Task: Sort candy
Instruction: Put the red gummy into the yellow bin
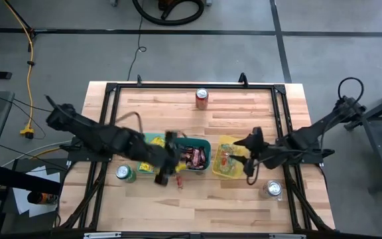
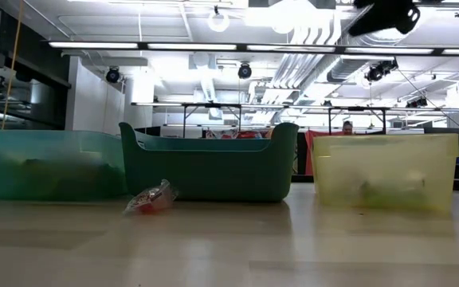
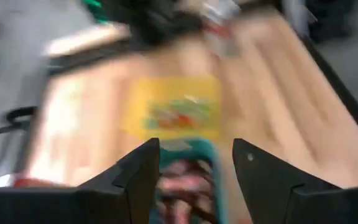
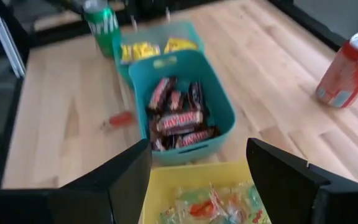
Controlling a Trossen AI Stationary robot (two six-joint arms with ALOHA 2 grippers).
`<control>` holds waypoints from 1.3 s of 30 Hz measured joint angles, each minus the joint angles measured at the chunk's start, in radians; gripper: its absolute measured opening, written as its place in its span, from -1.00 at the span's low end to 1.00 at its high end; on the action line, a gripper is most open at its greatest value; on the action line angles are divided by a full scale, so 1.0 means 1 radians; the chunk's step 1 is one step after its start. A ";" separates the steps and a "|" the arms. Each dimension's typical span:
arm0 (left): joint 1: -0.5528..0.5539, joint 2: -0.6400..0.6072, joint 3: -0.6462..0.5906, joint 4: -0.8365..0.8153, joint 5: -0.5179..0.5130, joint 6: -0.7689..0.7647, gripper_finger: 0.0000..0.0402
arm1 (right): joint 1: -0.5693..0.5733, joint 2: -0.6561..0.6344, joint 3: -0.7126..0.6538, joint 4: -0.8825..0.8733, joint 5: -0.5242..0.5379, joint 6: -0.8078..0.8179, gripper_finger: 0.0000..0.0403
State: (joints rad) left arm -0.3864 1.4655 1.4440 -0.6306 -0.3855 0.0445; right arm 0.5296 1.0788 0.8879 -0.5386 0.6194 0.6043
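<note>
Hovering above the near edge of the middle teal plastic bin (image 1: 197, 143), the left gripper (image 1: 167, 169) is holding its two dark fingers (image 3: 138, 177) spread apart with nothing between them; the left wrist view is showing that bin and the yellow plastic bin (image 3: 135, 109) beyond the gap. The right gripper (image 1: 249, 156) is hanging over the far side of the yellow bin, its fingers (image 4: 288, 177) also parted and empty. Dark brown-red candy bars (image 4: 179, 121) are lying piled inside the middle teal bin, touching one another. Bright yellow candy packets (image 4: 148, 50) are sitting in the second teal bin (image 4: 188, 31), which is standing just beside the first on the left arm's side. Small clear wrapped sweets with green and red tints (image 4: 213, 205) are filling the floor of the yellow bin. One loose red-tinted clear-wrapped sweet (image 2: 148, 201) is resting on the light wooden table (image 1: 244, 206) just in front of the teal bins, apart from their walls; the high view is placing it near the left gripper. A green soda can (image 1: 125, 174) is standing near the left arm, a red soda can (image 1: 202, 97) is standing at the far edge of the table, and a silver-topped can (image 1: 272, 189) is standing beside the right arm.
</note>
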 joint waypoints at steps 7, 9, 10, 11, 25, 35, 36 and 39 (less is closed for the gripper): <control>-0.089 0.227 0.118 -0.179 0.298 0.158 0.07 | 0.028 -0.088 0.001 -0.019 0.060 0.024 0.29; -0.110 0.291 0.118 -0.173 0.312 0.251 0.08 | 0.028 -0.097 0.001 -0.027 0.060 0.024 0.29; -0.116 0.324 0.118 -0.171 0.310 0.296 0.09 | 0.028 -0.099 0.001 -0.031 0.060 0.024 0.29; -0.122 0.357 0.118 -0.172 0.303 0.332 0.09 | 0.028 -0.099 0.001 -0.033 0.061 0.023 0.29; -0.032 0.661 0.095 -0.189 0.303 0.566 0.07 | 0.027 -0.096 0.001 -0.060 0.123 0.028 0.29; 0.014 0.657 0.088 -0.199 0.413 0.512 -0.86 | 0.027 -0.096 0.001 -0.082 0.124 0.077 0.29; 0.017 0.650 0.099 -0.209 0.424 0.458 -0.92 | 0.027 -0.096 0.001 -0.081 0.125 0.077 0.29; 0.036 0.584 0.152 -0.230 0.467 0.330 -0.96 | 0.030 -0.100 0.001 -0.055 0.133 0.063 0.29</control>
State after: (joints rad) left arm -0.3500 2.0499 1.5963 -0.8606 0.0817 0.3748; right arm 0.5595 0.9788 0.8886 -0.5938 0.7522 0.6674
